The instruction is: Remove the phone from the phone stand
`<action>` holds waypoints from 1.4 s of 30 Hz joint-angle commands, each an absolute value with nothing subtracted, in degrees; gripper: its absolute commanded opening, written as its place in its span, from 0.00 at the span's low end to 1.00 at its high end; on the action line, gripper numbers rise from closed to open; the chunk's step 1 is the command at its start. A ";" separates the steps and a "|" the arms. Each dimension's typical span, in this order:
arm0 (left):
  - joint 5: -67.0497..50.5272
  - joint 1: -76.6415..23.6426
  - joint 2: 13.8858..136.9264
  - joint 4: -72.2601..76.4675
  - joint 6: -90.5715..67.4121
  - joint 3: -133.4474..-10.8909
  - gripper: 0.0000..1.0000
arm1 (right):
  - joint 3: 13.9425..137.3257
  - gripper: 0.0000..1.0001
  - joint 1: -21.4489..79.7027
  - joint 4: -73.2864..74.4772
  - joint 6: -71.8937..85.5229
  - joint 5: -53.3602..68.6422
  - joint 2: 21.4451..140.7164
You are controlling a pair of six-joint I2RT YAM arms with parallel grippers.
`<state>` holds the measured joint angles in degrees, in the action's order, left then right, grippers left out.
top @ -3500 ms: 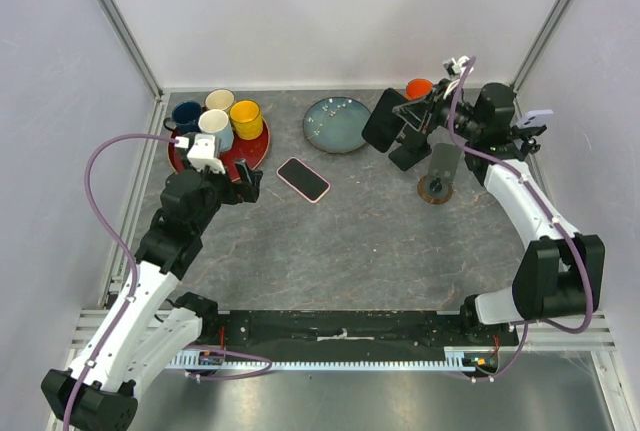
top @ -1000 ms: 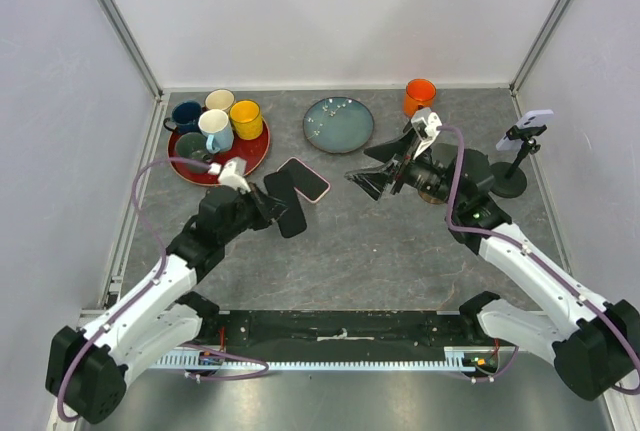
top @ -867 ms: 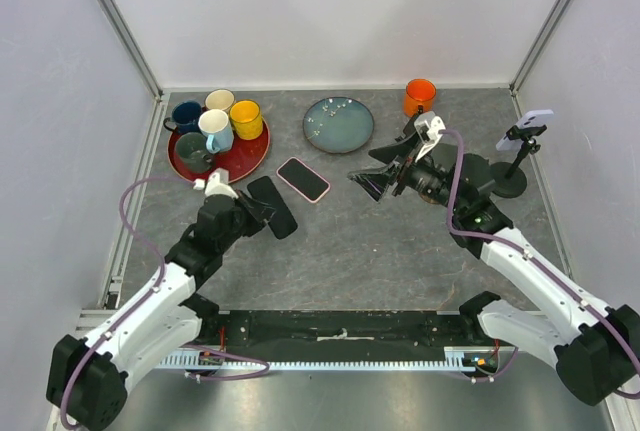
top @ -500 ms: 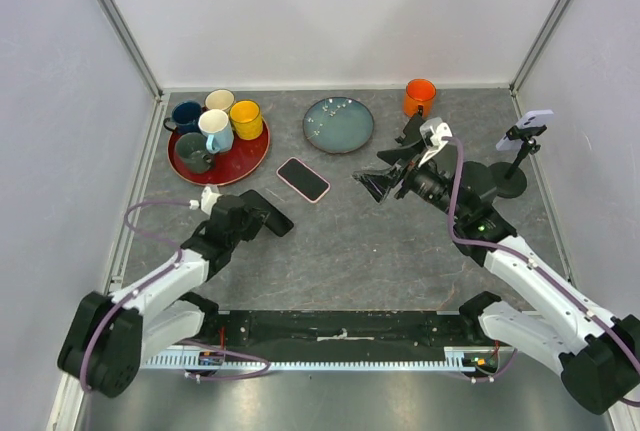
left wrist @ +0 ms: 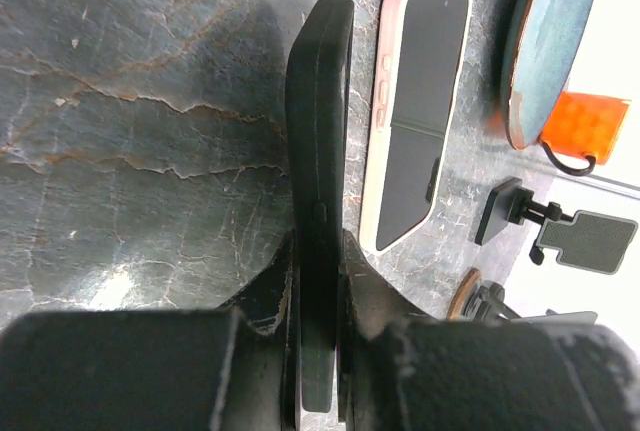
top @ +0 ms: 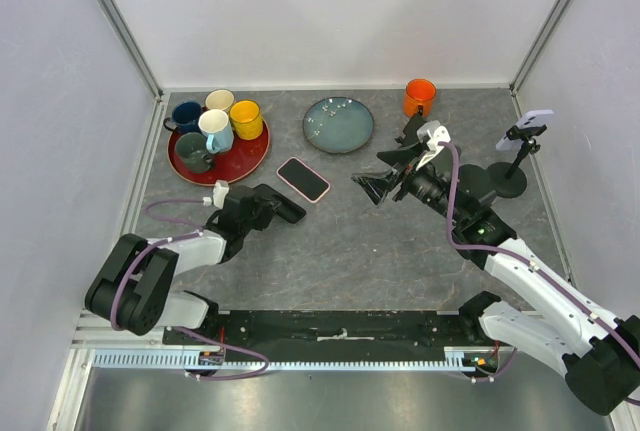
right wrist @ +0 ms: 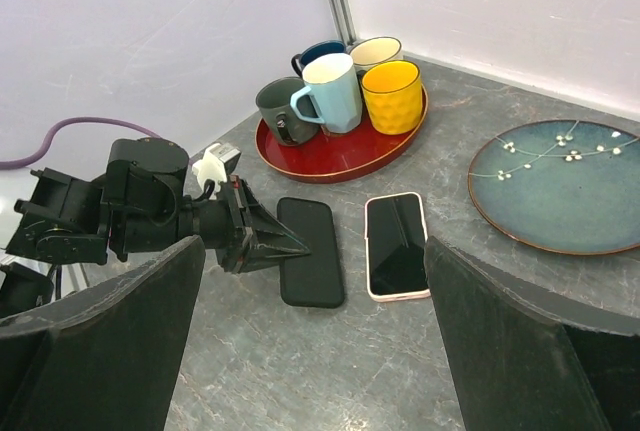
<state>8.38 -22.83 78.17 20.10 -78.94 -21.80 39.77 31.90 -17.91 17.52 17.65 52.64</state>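
The black phone [top: 277, 206] is held tilted at the grey table, left of a pink-cased phone [top: 303, 179]. My left gripper [top: 262, 211] is shut on the black phone's long side, low over the table. In the left wrist view the black phone [left wrist: 320, 141] runs edge-on between the jaws of the left gripper [left wrist: 318, 251]. The phone stand [top: 512, 173] rises at the far right with a pale plate at its top. My right gripper [top: 388, 177] hovers open above the table's middle, holding nothing. The right wrist view shows the black phone [right wrist: 310, 251] and the pink phone [right wrist: 396, 244] side by side.
A red tray [top: 246, 158] with several mugs sits at the back left. A blue-green plate [top: 338, 124] and an orange mug [top: 420, 97] stand along the back. Cage walls close in on both sides.
My left arm has come down and drawn back toward its base, and now holds the black phone, which the right gripper held up before, tilted at the table. The right gripper has moved sideways and opened.
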 commanded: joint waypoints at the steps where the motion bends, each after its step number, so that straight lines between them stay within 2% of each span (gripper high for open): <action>1: 11.95 -22.41 77.88 21.99 -81.65 -22.59 0.11 | 39.20 0.98 32.34 -18.37 16.17 16.61 51.86; 2: 12.48 -22.33 77.35 21.28 -81.56 -22.33 0.23 | 39.20 0.98 32.34 -18.37 16.17 16.44 51.94; 5: 14.06 -22.15 75.68 18.99 -80.16 -21.27 0.46 | 39.20 0.98 32.43 -18.28 16.17 16.35 52.03; 8: 13.71 -21.88 75.15 17.06 -77.79 -21.53 0.60 | 39.20 0.98 32.52 -18.28 16.26 16.26 52.29; 11: 12.75 -21.80 75.15 14.95 -76.21 -22.50 0.69 | 39.20 0.98 32.43 -18.02 16.17 16.08 52.29; 14: 11.26 -21.80 75.06 12.57 -73.93 -23.90 0.73 | 39.37 0.98 32.52 -17.58 16.17 16.08 52.29; 25: 3.87 -21.80 83.76 7.47 -65.48 -33.66 0.75 | 39.90 0.98 32.52 -15.65 15.91 16.00 52.12; 27: 3.87 -21.80 83.94 7.38 -66.00 -33.75 0.79 | 40.25 0.98 32.61 -15.29 15.82 15.91 52.21; 28: 4.04 -21.80 83.50 7.30 -66.09 -33.66 0.85 | 40.51 0.98 32.61 -14.60 15.65 15.82 52.29; 31: 5.01 -21.80 81.57 5.28 -65.57 -33.40 0.91 | 41.48 0.98 32.52 -12.57 15.03 14.68 52.12; 42: 13.09 -21.80 65.84 -5.88 -59.16 -31.11 0.98 | 47.37 0.98 32.52 -2.04 14.68 4.41 53.17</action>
